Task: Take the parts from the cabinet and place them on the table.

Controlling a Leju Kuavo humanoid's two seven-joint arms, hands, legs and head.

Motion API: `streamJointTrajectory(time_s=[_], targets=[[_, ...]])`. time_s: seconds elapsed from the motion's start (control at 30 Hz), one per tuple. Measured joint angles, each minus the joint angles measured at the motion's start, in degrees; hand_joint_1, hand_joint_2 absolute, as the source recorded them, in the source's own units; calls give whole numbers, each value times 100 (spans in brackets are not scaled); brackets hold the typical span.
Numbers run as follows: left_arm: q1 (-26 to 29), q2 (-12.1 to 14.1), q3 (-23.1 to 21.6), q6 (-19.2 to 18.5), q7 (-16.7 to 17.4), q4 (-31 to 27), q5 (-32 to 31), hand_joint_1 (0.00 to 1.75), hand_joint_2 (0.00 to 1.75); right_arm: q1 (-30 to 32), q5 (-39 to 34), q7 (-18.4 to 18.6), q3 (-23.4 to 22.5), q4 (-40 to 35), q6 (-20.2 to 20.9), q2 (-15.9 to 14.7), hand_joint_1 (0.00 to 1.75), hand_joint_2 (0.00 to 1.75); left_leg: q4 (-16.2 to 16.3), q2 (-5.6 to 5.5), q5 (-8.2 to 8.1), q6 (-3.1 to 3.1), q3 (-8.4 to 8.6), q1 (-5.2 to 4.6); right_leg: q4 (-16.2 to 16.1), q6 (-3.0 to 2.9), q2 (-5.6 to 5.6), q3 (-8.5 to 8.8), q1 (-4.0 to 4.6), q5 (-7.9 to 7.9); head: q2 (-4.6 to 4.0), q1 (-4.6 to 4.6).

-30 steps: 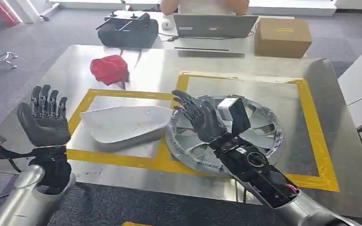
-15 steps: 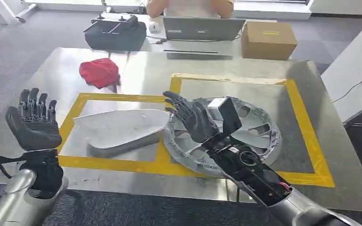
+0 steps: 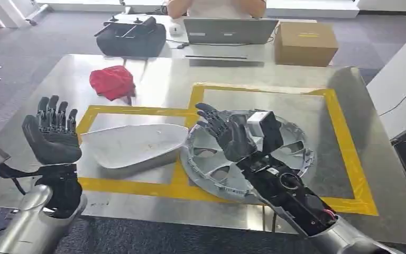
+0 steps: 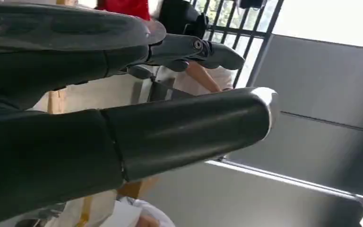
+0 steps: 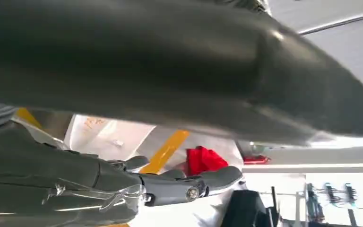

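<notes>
Two parts lie on the steel table [image 3: 296, 69]: a flat grey shell-shaped panel [image 3: 132, 145] inside the left yellow-taped box, and a round silver wheel cover [image 3: 291, 153] in the right box. My right hand [image 3: 226, 132] hovers over the wheel cover's left side, fingers spread, holding nothing. My left hand [image 3: 53, 135] is raised at the table's near left edge, fingers pointing up, straight and empty. In the left wrist view my left hand [image 4: 123, 94] is a close dark shape. The right wrist view has my right hand [image 5: 170, 94] with the panel [image 5: 108, 135] beyond it.
A red cloth [image 3: 112, 82] lies at the table's far left. Beyond it stand a black bag [image 3: 131, 34], a laptop [image 3: 227, 30] and a cardboard box [image 3: 306, 42], with a person seated behind. Yellow tape [image 3: 349, 148] frames both boxes. A white cabinet edge [image 3: 402, 84] stands right.
The whole picture has shifted a little, so the camera moved. Both hands keep their spread, empty poses and the two parts have not moved on the table.
</notes>
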Motion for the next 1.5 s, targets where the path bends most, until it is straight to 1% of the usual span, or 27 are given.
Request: streamJointTrajectory(time_s=[0.07, 0.1, 0.13, 0.2, 0.27, 0.3, 0.47, 0.6, 0.67, 0.7, 0.73, 0.77, 0.83, 0.87, 0.9, 1.0, 1.03, 1.07, 1.17, 1.2, 1.23, 1.27, 1.33, 1.37, 1.4, 1.47, 1.5], targets=[[14, 2, 0, 9, 0, 0, 0, 0, 0, 6, 0, 2, 2, 0, 0, 0, 0, 0, 943, -2, -413, -47, -464, 21, 0, -14, 15, -1, -5, -1, 0, -81], [33, 9, 0, 9, 0, 0, 0, 0, 0, 9, 0, 4, 2, 0, 0, 0, 0, 0, 1354, -1, -533, -65, -684, 30, 3, -15, 30, -2, -6, -2, 0, -97], [49, 15, 0, 11, 0, 0, 0, 0, 0, 14, 0, 4, 2, 2, 0, 0, 0, 0, 1522, -1, -520, -74, -795, 43, 4, -18, 49, 0, -9, -5, 0, -120], [44, 22, 0, 9, 0, 0, 2, 0, 0, 14, 0, 4, 2, 0, 0, 0, 0, 0, 1030, -2, -144, -79, -607, 73, 12, -8, 100, 6, -22, -13, 0, -162], [40, 33, 0, 11, 0, -2, 4, 0, 0, 12, 2, 4, 2, 0, 0, 0, 0, 0, -49, -51, 357, -76, -83, 98, 36, 43, 149, 21, -44, -46, 0, -205], [35, 33, 0, 11, 0, -2, 4, 0, 0, 10, 2, 4, 2, 0, 0, 0, 0, 0, -293, -149, 310, -86, 60, 94, 66, 86, 171, -7, -5, -73, 0, -256], [32, 28, 0, 11, -4, -2, 7, 0, 0, 13, 0, 4, 7, -2, -2, 0, 0, 0, -304, -94, 324, 91, 51, 56, 13, 237, 235, 8, -44, -70, 0, -193], [31, 26, 0, 11, -4, -2, 7, 0, 0, 14, 0, 4, 7, -2, -2, 0, 0, 0, -307, -90, 326, 97, 52, 60, 14, 241, 231, 7, -45, -73, 0, -193], [28, 22, 0, 11, -4, -4, 4, 0, 0, 16, 2, 4, 4, -2, -2, -4, 0, 0, -326, -71, 333, 126, 66, 72, 82, 253, 148, -7, -49, -135, 0, -186], [40, 9, 0, 11, -7, -4, 4, 0, 0, 14, 0, 4, 4, -4, -2, -4, 0, 0, -324, -27, 314, 193, 76, 38, 1482, 260, 13, -631, -29, -855, 0, 0], [50, 9, 0, 11, -7, -4, 4, 0, 0, 22, 0, 11, 7, -4, 0, -7, 0, 0, -321, 8, 302, 217, 90, -1, 1939, 222, 10, -870, -2, -878, 0, 41], [46, 9, 0, 11, -7, -4, 4, 0, 0, 20, 0, 11, 7, -4, 0, -7, 0, 0, -321, 16, 296, 224, 107, -16, 1645, 184, 8, -734, 14, -670, 0, 57], [40, 7, 0, 11, -7, -4, 2, 0, 0, 9, -26, 11, 2, -6, 2, -11, 0, 0, -322, 37, 270, 228, 166, -46, 561, 49, -53, -209, 92, -105, 0, 124], [35, 7, 0, 11, -7, -4, 0, 0, 0, -2, -24, 11, 2, -13, 7, -11, 0, 0, -324, 59, 261, 223, 174, -51, 205, -38, -188, -59, 149, -62, 0, 131], [35, 9, 0, 11, -7, -4, -2, 0, 0, -17, -24, 11, 4, -17, 11, -11, 0, 0, -304, 64, 254, 209, 154, -87, 79, -31, -192, -3, 160, -64, 0, 105], [39, 7, 0, 11, -7, -4, -2, 0, 0, -24, -26, 11, 9, -22, 13, -13, 0, 0, -333, 148, 269, 144, 166, -64, 59, -49, -97, -17, 171, -53, 0, 104], [33, 13, 2, 11, -7, -9, -2, 0, 0, -24, -29, 4, 4, -24, 15, -13, 0, 0, -322, 153, 223, 110, 159, -91, -44, -71, -88, 58, 82, 5, 0, 120], [25, 22, 0, 11, -7, -9, -4, 0, 0, -36, -33, -13, 4, -26, 37, -13, 0, 0, -189, 70, 116, 62, 117, -71, -78, -79, -65, 68, 85, 26, 0, 102], [26, 37, 0, 11, -9, -7, -13, 0, 0, -44, -33, -28, 9, -22, 72, -11, 0, 0, 1127, -3, -495, -35, -518, -12, -80, -109, -23, 52, 69, 42, 0, -44], [45, 39, 0, 13, -9, -7, -11, 0, 0, -43, -33, -31, 9, -15, 79, -11, 0, 0, 1473, -2, -577, -63, -701, 9, -79, -109, 0, 48, 66, 42, 0, -66], [53, 46, 0, 17, -9, -7, -11, 0, 0, -43, -33, -33, 11, -11, 87, -11, 0, 0, 1513, -1, -510, -76, -740, 29, -77, -107, 10, 50, 60, 42, 0, -81], [51, 48, 0, 20, -9, -7, -11, 0, 0, -43, -33, -35, 11, -11, 94, -9, 0, 0, 1263, -1, -318, -85, -636, 45, -72, -101, 32, 52, 50, 40, 0, -103], [38, 61, 0, 26, -9, -7, -11, 0, 0, -45, -31, -44, 11, -11, 96, -11, 0, 0, 233, -3, 203, -92, -139, 76, -45, -63, 65, 60, 30, 17, 0, -140], [34, 63, 0, 28, -9, -7, -13, 0, 0, -47, -31, -48, 11, -11, 98, -11, 0, 0, -229, -26, 337, -96, 88, 94, -23, -23, 82, 52, 30, -2, 0, -171], [33, 61, 0, 30, -9, -7, -15, 0, 0, -50, -31, -55, 9, -11, 98, -11, 0, 0, -327, -56, 288, -59, 135, 63, 20, 26, 104, 8, 67, -22, 0, -234], [52, 61, 0, 42, -6, -7, -17, 0, 0, -49, -31, -59, 18, -11, 103, -11, 0, 0, -352, -51, 298, 0, 128, 82, 27, 42, 109, 0, 74, -62, 0, -136], [50, 61, 0, 48, -4, -7, -17, 0, 0, -42, -31, -61, 17, -11, 101, -11, 0, 0, -347, -53, 293, 0, 136, 63, 25, -107, 107, 8, 67, -72, 0, -118]])
